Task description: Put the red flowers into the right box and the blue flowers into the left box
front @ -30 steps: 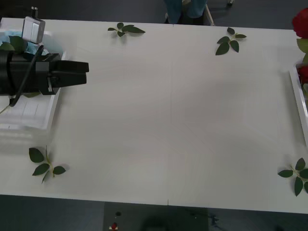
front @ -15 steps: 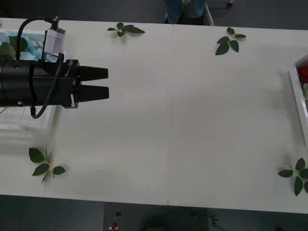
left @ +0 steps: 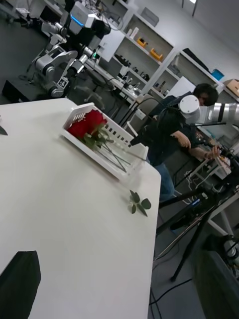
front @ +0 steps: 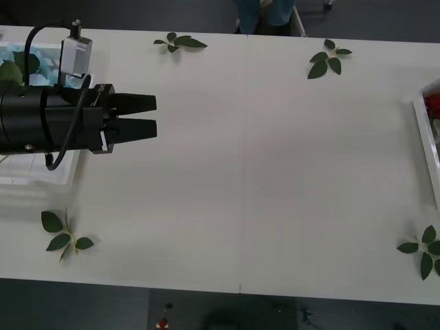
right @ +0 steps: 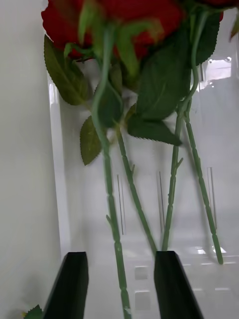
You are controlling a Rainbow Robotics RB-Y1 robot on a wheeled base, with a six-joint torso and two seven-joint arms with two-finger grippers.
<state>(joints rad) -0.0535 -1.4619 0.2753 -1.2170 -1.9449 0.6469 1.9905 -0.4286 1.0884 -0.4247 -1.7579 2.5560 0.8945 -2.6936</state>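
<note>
Near the table's left edge, the empty left gripper point(front: 155, 116), fingers wide open, has withdrawn from the left box point(front: 34, 180); the right gripper point(right: 119, 284) hangs released over red flowers point(right: 114, 20).

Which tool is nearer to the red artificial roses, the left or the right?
The right tool: it hangs open directly above the red artificial roses lying in the shallow white plastic tray. The left tool is at the table's opposite side, beside the other tray.
</note>
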